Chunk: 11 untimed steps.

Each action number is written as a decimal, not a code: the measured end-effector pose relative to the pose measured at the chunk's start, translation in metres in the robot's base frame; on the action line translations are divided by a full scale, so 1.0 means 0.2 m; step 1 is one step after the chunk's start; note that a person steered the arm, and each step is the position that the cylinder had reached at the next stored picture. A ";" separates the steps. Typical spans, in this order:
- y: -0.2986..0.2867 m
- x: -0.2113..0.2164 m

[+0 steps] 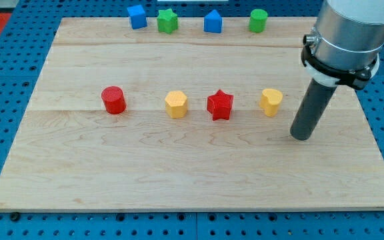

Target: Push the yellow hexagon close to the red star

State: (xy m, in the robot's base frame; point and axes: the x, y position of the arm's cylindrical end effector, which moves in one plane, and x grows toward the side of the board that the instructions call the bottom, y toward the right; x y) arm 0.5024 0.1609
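Observation:
The yellow hexagon (176, 104) sits near the middle of the wooden board (192, 167), just left of the red star (220, 105), with a small gap between them. My tip (301, 136) rests on the board at the view's right, well right of the red star and just right of and below a yellow heart-shaped block (271, 101). The tip touches no block.
A red cylinder (114, 100) stands at the left of the middle row. Along the view's top edge stand a blue block (137, 16), a green star (168, 21), a blue block with a peaked top (213, 21) and a green cylinder (258, 20).

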 end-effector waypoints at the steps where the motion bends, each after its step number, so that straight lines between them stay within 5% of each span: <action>1: -0.36 0.07; 4: -1.06 0.06; 11: -1.11 -0.32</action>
